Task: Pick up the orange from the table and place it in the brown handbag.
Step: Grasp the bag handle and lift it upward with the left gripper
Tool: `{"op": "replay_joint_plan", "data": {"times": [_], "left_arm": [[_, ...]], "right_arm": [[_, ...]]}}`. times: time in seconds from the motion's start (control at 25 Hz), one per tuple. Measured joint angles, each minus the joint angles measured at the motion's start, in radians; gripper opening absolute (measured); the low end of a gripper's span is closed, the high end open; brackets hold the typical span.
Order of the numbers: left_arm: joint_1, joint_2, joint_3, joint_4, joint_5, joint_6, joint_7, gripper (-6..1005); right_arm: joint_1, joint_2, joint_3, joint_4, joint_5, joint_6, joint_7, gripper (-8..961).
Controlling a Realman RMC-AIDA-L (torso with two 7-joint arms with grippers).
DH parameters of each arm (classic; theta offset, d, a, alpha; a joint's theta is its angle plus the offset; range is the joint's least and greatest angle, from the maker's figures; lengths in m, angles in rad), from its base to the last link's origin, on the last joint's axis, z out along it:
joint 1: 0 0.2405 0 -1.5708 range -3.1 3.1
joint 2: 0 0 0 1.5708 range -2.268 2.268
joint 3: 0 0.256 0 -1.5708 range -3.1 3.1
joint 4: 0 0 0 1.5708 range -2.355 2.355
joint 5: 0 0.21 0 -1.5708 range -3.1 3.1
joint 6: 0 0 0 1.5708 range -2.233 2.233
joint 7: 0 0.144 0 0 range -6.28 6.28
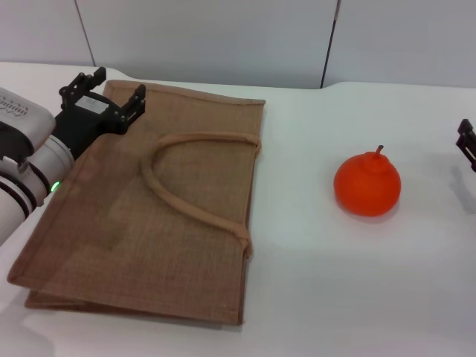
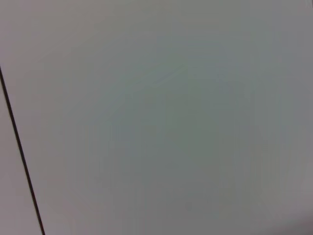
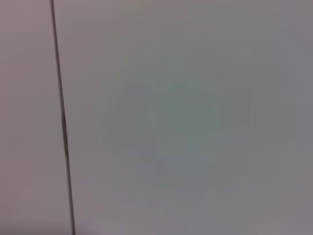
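Head view: orange (image 1: 367,186) sits on the table (image 1: 335,282), just inward of the right hand (image 1: 467,143), whose state I cannot tell; left hand (image 1: 104,93), released, hovers over the brown handbag (image 1: 149,216). Firm, smooth, likely rolls: grip its widest part. Wrist views: only blank wall.

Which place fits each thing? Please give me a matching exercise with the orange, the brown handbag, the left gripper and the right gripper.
Things:
1. orange
2. brown handbag
3. left gripper
4. right gripper

Places:
A. over the bag's far left corner
B. lying flat on the left part of the table
C. at the right edge of the head view
D. standing on the table, right of the bag

Pairs: 1-D, 2-B, 3-A, 4-C
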State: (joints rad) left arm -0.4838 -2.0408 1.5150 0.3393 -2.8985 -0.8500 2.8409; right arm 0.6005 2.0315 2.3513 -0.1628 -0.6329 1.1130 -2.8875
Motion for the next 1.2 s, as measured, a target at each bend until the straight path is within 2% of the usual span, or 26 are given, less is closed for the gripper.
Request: {"op": "replay_joint_plan", "data": {"times": [0.64, 1.04, 1.2], "left_arm": [[0.013, -0.004, -0.011, 0.006, -0.002, -0.006, 0.000, 733], [0.011, -0.004, -0.015, 0.006, -0.002, 0.000, -0.005, 733], [0.007, 0.001, -0.014, 0.013, -0.001, 0.009, -0.073, 733]], "right_arm": [[-0.051, 0.002, 0.104, -0.007, 0.004, 0.095, -0.032, 773], [-0.040, 0.000, 0.107, -0.008, 0.004, 0.043, -0.031, 774], [-0.038, 0.000, 0.108, -0.008, 0.004, 0.034, -0.031, 774]]}}
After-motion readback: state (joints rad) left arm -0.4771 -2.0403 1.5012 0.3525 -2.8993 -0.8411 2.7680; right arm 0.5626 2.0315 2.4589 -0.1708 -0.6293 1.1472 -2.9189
